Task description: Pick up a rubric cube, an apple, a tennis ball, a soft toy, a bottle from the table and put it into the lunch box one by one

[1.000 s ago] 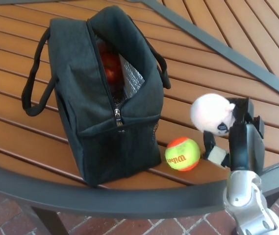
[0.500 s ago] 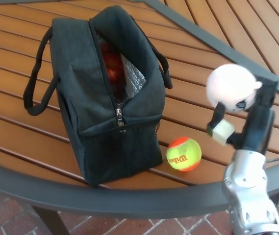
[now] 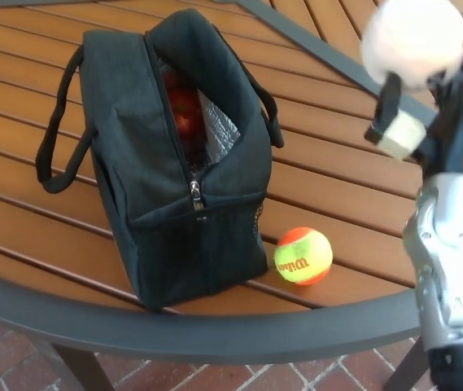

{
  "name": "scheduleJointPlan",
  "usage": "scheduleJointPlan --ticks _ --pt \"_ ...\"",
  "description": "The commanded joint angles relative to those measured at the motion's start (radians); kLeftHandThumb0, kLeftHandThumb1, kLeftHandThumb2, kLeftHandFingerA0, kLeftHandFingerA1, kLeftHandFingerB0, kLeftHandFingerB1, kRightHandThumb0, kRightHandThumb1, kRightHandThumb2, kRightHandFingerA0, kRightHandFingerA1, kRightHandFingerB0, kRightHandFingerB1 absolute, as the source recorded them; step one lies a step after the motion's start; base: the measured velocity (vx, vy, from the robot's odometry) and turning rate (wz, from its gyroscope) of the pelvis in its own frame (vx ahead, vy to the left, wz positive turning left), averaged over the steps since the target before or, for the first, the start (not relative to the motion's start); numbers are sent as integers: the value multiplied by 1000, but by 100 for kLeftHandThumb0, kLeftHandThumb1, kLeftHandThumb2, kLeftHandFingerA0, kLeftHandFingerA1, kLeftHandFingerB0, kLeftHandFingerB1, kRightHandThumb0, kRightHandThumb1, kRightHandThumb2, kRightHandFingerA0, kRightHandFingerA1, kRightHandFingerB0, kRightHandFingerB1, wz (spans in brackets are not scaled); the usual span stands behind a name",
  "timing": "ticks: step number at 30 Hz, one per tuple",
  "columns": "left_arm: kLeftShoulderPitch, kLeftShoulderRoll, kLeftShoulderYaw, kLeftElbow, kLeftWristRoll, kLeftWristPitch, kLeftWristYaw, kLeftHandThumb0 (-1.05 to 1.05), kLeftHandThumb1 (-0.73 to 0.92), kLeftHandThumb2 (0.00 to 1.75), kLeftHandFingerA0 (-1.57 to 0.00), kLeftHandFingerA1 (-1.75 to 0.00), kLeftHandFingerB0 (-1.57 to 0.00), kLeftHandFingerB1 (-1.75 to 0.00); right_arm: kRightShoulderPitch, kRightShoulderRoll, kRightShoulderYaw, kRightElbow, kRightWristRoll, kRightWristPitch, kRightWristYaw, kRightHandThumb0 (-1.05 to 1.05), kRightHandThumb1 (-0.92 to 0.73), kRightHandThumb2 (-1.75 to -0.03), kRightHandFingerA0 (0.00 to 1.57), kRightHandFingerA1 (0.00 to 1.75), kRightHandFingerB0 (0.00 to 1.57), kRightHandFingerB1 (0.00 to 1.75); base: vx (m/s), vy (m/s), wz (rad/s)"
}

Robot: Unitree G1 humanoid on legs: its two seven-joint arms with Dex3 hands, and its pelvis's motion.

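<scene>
Lunch box far left of the raised right hand, tennis ball low between them.

The right hand (image 3: 451,106) is up at the right edge, above the slatted table (image 3: 337,187), with the soft toy (image 3: 414,41) held at its top, clear of the tabletop. Down and to the left of the hand, the tennis ball (image 3: 303,255) lies on the table near its front rim, just beside the lunch box (image 3: 174,163). The lunch box stands well to the left of the hand, its top open, and an apple (image 3: 184,112) sits inside it. One carry handle (image 3: 56,130) hangs off the box's far-left side, away from the hand.
</scene>
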Motion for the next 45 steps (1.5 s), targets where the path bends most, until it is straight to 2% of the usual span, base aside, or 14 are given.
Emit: scheduleJointPlan --ticks 1,14,20,22,23,25,26,28,29,30,31,32,33,45 --pt "13 34 24 -2 -20 -69 -45 -19 47 113 -109 -115 -95 -109 -130 -181 154 -64 -15 117 336 -16 -46 -131 91 175 81 164 0 0 0" --pt "9 38 12 6 5 -70 -17 -17 43 116 -99 -130 -92 -116 -255 -309 385 -6 -82 59 524 -16 -46 -130 91 175 79 165 0 0 0" --pt "13 30 42 0 -34 -69 -58 -17 48 111 -107 -118 -93 -109 -306 -383 505 43 -198 19 573 -15 -52 -115 88 175 70 168 0 0 0" --pt "15 37 21 -1 -6 -69 -30 -19 48 110 -107 -114 -94 -105 -316 -405 541 58 -243 6 566 -16 -53 -110 88 175 72 161 0 0 0" --pt "15 40 14 -1 4 -69 -21 -22 49 107 -107 -113 -92 -103 -322 -418 559 62 -264 9 564 -13 -50 -102 103 164 84 117 0 0 0" --pt "17 47 -4 2 28 -78 1 -23 47 109 -106 -117 -95 -107 -352 -438 594 91 -304 8 547 -15 -51 -100 107 159 90 108 0 0 0" --pt "16 48 1 4 21 -75 -10 -22 49 110 -104 -114 -93 -105 -363 -441 600 105 -314 1 536 -19 -50 -106 118 138 90 119 0 0 0" --pt "14 47 10 6 5 -68 -32 -22 49 110 -104 -114 -93 -105 -377 -445 609 120 -322 -9 522 -19 -50 -106 118 138 90 119 0 0 0" --pt "15 45 11 7 2 -80 -35 -20 47 113 -106 -115 -95 -107 -387 -449 611 123 -324 -8 524 -14 -56 -99 85 175 72 145 0 0 0" --pt "16 44 12 7 1 -83 -36 -20 47 113 -106 -115 -95 -107 -390 -450 612 125 -325 -8 524 -14 -56 -99 85 175 72 145 0 0 0" --pt "13 40 16 7 -5 -82 -35 -20 45 114 -110 -116 -98 -109 -426 -438 624 179 -342 -44 500 -23 -49 -104 118 139 99 128 0 0 0" --pt "13 39 18 7 -6 -81 -35 -20 45 114 -110 -116 -98 -109 -436 -435 627 196 -348 -55 493 -23 -49 -104 118 139 99 128 0 0 0" --pt "9 38 19 10 -7 -75 -33 -19 47 113 -111 -115 -98 -109 -462 -432 649 234 -384 -80 469 -16 -56 -89 90 175 70 167 0 0 0" --pt "7 37 13 8 7 -69 -16 -22 47 107 -105 -116 -94 -106 -647 -332 815 499 -627 -107 288 -27 -68 -70 90 175 76 142 0 0 0"
